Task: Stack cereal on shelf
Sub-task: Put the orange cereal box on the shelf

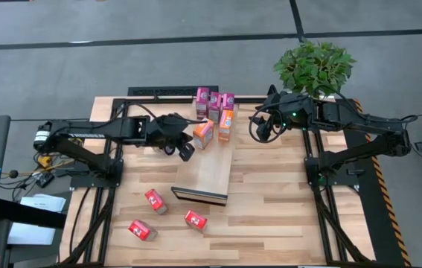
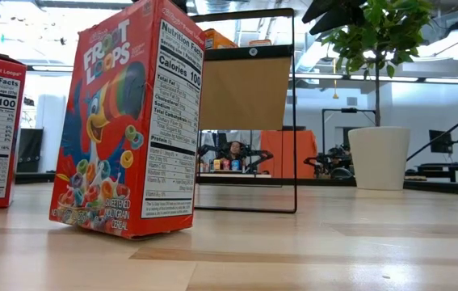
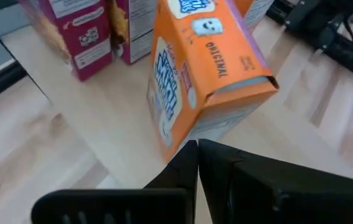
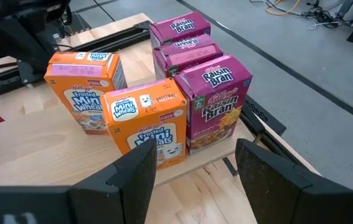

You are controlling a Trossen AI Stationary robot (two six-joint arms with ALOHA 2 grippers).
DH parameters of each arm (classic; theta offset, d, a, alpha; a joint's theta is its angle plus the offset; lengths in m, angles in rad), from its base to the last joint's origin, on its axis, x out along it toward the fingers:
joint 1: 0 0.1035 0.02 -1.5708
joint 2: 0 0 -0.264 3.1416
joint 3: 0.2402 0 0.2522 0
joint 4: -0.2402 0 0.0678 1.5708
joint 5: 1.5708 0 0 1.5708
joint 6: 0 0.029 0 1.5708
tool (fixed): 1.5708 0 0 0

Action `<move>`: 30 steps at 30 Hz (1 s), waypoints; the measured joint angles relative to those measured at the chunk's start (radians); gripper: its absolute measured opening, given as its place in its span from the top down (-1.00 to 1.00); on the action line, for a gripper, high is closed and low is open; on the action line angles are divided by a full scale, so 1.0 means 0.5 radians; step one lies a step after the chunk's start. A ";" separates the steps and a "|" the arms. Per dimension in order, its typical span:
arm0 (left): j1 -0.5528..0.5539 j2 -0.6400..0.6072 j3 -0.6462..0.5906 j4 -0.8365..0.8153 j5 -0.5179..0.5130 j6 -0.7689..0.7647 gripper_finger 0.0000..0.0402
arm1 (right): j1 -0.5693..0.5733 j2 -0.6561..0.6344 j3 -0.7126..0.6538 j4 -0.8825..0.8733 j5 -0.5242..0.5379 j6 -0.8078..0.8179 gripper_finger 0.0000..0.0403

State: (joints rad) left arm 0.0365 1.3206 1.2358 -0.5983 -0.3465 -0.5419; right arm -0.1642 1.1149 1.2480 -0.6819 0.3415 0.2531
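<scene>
Left jaws (image 3: 196,163) closed beside orange cereal box (image 3: 201,68), right jaws (image 4: 192,171) apart

Overhead sees the whole table (image 1: 270,216); low camera sits tabletop-level; wrist cameras near cereal boxes (image 4: 164,93).

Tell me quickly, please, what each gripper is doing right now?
Left gripper: fingers shut, empty, beside the tilted orange cereal box on the shelf.
Right gripper: open, empty, facing the purple cereal box.

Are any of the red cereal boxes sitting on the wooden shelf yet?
No, the high view shows all three red boxes on the tabletop near the shelf's dark end, none on it.
</scene>
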 joint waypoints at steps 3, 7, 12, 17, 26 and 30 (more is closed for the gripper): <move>0.008 0.044 0.003 0.083 0.004 0.001 1.00 | -0.001 0.000 0.000 0.002 0.000 -0.016 -0.22; 0.027 0.142 0.000 0.150 0.055 0.016 1.00 | -0.001 0.000 0.000 0.005 0.000 -0.030 -0.22; 0.042 0.238 0.000 0.234 0.133 0.031 1.00 | -0.002 -0.001 0.000 0.002 0.001 -0.031 -0.22; 0.044 0.245 0.000 0.260 0.129 0.065 1.00 | -0.002 -0.001 0.000 0.001 0.000 -0.036 -0.22; 0.106 0.245 0.000 0.367 0.104 0.082 1.00 | -0.002 -0.001 0.000 0.001 0.000 -0.037 -0.22; 0.111 0.245 0.000 0.427 0.111 0.083 1.00 | -0.002 -0.001 0.000 0.001 0.000 -0.037 -0.22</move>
State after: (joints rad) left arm 0.0917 1.4429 1.2358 -0.3849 -0.2909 -0.5003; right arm -0.1654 1.1146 1.2480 -0.6814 0.3416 0.2348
